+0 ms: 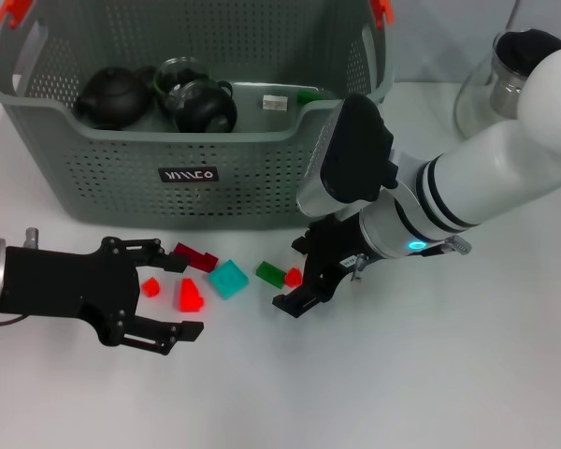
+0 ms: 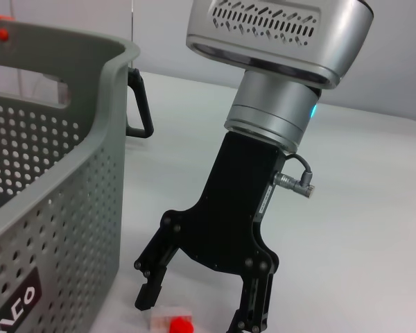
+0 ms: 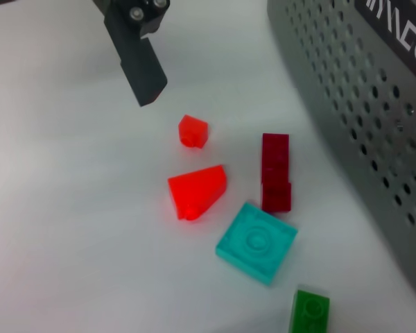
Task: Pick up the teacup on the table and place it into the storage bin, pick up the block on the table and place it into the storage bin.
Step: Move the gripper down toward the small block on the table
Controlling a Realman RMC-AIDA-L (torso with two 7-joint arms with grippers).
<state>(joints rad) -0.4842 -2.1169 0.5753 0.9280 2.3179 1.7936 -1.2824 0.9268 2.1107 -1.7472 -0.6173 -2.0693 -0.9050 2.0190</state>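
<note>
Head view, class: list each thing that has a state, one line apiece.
storage bin: upright, holding dark teapots
left gripper: open, well above two red blocks
right gripper: open, low over a small red block
teal block: flat on the table

Legible markings: few.

1. Small black label on the front wall of the storage bin, the wall facing the near edge of the worktop. White stylised lettering, several characters; the characters cannot be made out in the head view. The left wrist view catches only one end of the label, where the last two characters look like "CO". The right wrist view shows part of the label tilted and cut off at the picture edge: unreadable.

2. Small white tag lying inside the bin near its right side. Print too small to read.

No other text, numbers or signs can be read.
</note>
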